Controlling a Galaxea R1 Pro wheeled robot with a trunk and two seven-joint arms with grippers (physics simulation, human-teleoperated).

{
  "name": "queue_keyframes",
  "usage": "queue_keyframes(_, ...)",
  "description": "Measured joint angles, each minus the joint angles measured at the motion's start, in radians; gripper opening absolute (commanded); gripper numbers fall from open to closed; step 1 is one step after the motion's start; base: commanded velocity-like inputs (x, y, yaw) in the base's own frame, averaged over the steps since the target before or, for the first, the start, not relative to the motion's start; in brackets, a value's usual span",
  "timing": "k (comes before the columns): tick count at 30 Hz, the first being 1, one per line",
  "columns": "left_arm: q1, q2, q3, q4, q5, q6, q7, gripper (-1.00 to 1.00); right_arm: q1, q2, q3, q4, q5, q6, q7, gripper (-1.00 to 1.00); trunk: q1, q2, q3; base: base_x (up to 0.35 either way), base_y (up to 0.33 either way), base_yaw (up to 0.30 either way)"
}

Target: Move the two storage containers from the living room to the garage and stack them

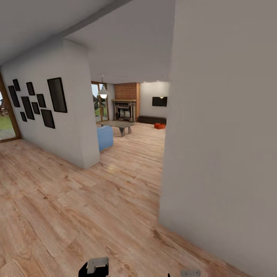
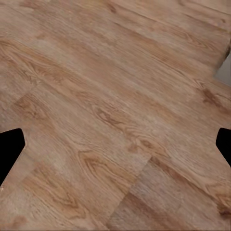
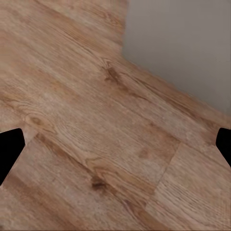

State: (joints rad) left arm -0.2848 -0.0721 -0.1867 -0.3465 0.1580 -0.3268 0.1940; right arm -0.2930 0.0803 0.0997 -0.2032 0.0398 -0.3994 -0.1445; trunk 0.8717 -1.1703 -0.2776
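Both pincers gape empty over wood floor [image 2: 115,96]; the far orange box [image 1: 159,125] looks light, stiff, best gripped by its thin wall.

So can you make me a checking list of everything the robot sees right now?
Surface: light wood plank floor, bare near the robot.
Job's things: orange-red box far off on the living room floor, by the long dark low cabinet.
Clutter: blue seat, low table.
Grippers: left fingers and right fingers spread wide, holding nothing.
Cables: nothing seen.
Surroundings: white wall close on the right, picture frames, brick fireplace, black TV.
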Motion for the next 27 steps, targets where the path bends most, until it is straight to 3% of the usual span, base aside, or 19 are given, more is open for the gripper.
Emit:
queue_keyframes(7, 0.000, 0.001, -0.001, 0.000, -0.001, -0.001, -0.001, 1.00, -0.001, 0.001, 0.000, 0.000, 0.001, 0.000, 0.000, 1.00, -0.001, 0.001, -0.003, 0.295, 0.170, 0.276)
queue_keyframes(27, 0.000, 0.000, -0.004, 0.000, -0.008, -0.001, -0.001, 1.00, 0.000, 0.001, 0.001, 0.000, 0.003, 0.000, 0.000, 1.00, -0.001, 0.001, -0.010, 0.337, 0.009, 0.277)
